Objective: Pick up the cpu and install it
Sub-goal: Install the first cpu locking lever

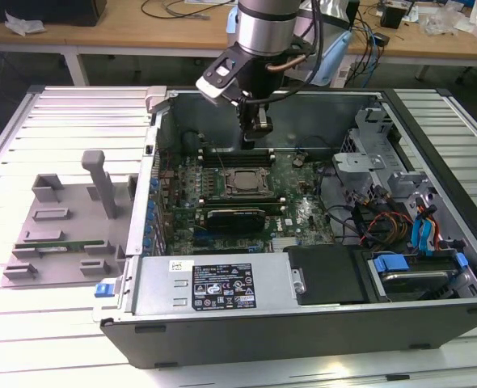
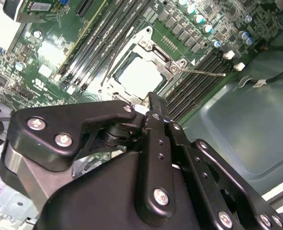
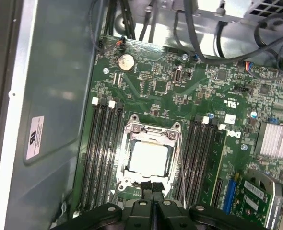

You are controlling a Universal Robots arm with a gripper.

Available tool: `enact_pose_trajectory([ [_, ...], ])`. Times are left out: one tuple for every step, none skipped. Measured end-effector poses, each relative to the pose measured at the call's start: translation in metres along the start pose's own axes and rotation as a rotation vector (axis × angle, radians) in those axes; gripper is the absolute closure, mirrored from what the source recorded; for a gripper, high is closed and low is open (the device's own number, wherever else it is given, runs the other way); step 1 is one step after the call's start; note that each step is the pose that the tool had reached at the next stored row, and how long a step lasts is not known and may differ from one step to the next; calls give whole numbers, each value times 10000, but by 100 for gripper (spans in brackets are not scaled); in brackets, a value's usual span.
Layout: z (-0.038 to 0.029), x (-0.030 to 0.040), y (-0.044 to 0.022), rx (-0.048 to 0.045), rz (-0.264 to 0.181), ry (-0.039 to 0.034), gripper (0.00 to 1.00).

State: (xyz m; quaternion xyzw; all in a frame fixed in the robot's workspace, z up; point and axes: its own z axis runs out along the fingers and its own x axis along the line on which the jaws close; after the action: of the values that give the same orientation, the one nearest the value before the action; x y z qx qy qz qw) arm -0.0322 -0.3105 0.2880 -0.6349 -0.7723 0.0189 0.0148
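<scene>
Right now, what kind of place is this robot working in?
Probably an electronics or robotics lab bench. An open computer case lies on a slatted metal table under the arm, its motherboard exposed, and wooden desks strewn with cables stand behind.

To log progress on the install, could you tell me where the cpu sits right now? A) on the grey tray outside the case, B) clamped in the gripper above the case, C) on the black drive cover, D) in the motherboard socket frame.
D: the cpu lies flat inside the socket frame in both wrist views.
</scene>
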Motion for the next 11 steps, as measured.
enact_pose_trajectory([
  [0, 0, 0, 0, -318, -15, 89],
  [0, 0, 0, 0, -633, -30, 89],
  [0, 0, 0, -1, -744, -36, 89],
  [0, 0, 0, -1, -819, -39, 89],
  [0, 0, 0, -1, -943, -46, 89],
  [0, 0, 0, -1, -1091, -52, 89],
  [0, 0, 0, -1, -1229, -59, 89],
  [0, 0, 0, -1, -1327, -64, 89],
  [0, 0, 0, -2, -1470, -71, 89],
  [0, 0, 0, -2, -1679, -81, 89],
  [0, 0, 0, -2, -1895, -91, 89],
])
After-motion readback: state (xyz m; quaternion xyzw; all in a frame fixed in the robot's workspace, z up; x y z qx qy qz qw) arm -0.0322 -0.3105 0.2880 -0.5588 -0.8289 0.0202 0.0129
